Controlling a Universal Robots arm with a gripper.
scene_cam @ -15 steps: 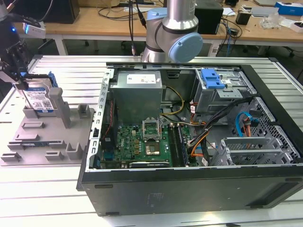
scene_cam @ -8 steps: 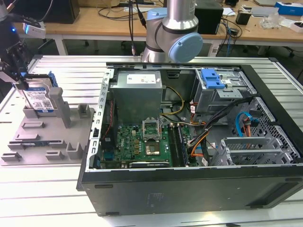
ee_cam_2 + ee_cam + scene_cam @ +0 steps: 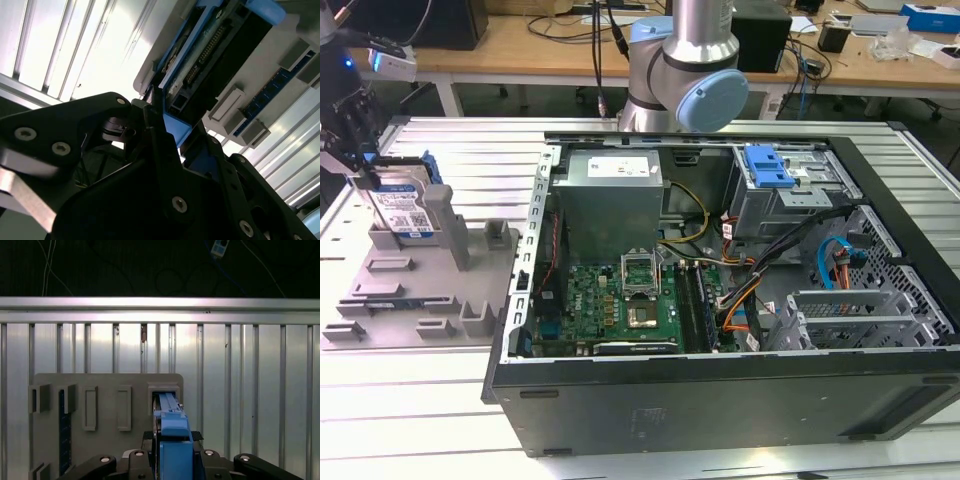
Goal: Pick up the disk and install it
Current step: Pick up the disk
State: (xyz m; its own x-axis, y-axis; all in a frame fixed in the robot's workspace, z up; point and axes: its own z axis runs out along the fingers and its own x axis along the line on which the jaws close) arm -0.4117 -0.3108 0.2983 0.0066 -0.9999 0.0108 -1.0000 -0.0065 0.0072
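We saw the gripper (image 3: 367,176) letting go of the disk (image 3: 406,208). In the second wrist view its black fingers (image 3: 162,150) stood either side of the blue carrier, and we judged the hold easing, no longer firm. The disk stood upright on its edge in a slot of the grey fixture (image 3: 412,292), at the exterior view's left, with its label facing outward. We took this to be the release step, disk placed and gripper not yet withdrawn. Because the slot's walls hugged the carrier, seating it called for a straight push along the slot, without tilting. The gripper pointed straight down over the fixture, while the arm (image 3: 685,70) rose behind the open computer case (image 3: 720,400), well apart from the disk, on the slatted table (image 3: 420,425).
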